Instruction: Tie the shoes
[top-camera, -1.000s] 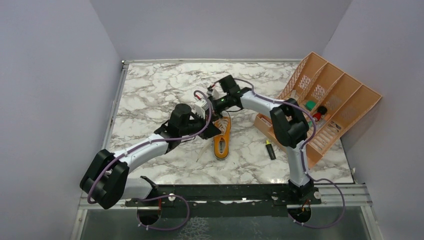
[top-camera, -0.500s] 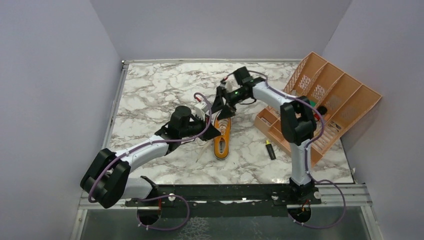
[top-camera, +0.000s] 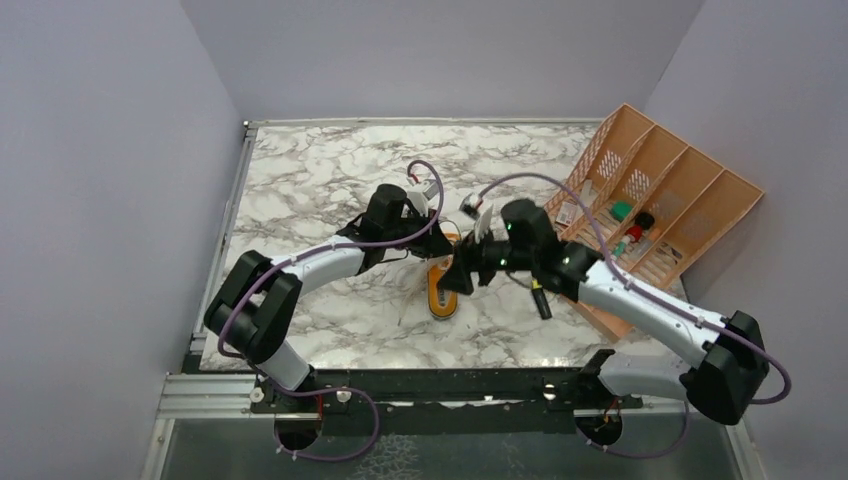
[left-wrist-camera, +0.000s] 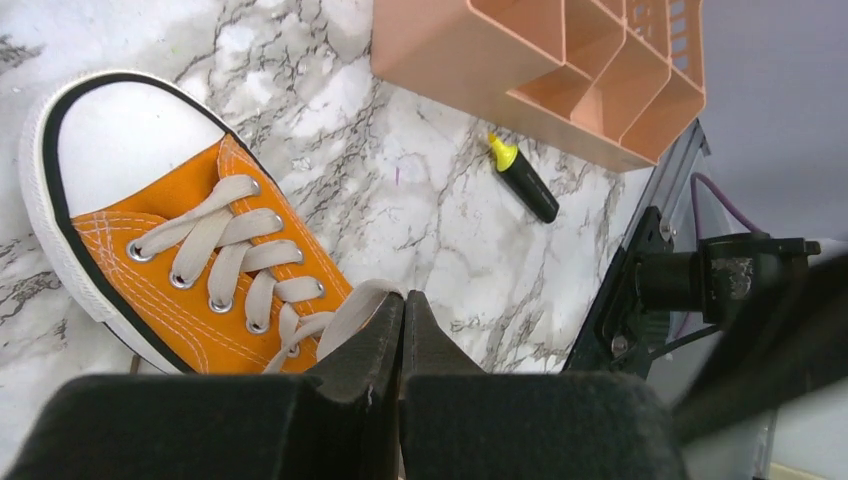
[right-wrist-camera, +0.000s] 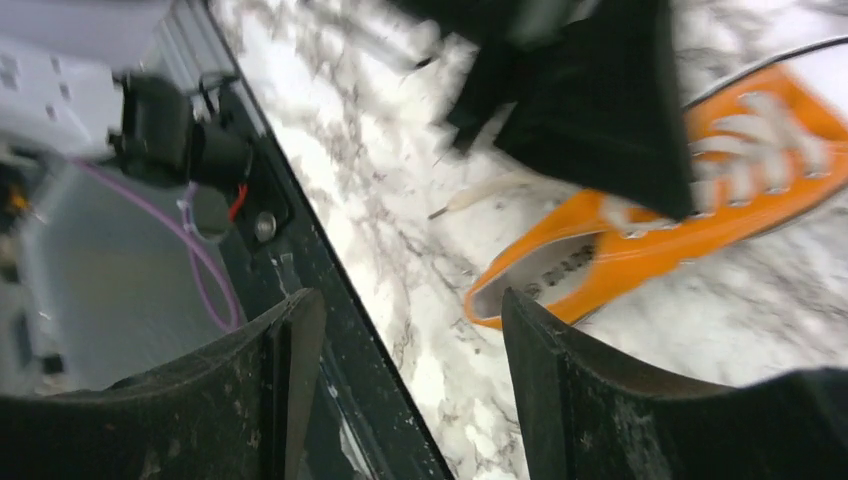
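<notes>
Early lace-pulling step. Pinching white lace w/ left gripper, shut tight; nothing in right gripper, spread wide by orange sneaker mid marble table. Prob need to grab free lace end next.

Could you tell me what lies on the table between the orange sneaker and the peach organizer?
A black highlighter with a yellow cap lies there, closer to the organizer than the sneaker; the left wrist view shows it.
</notes>
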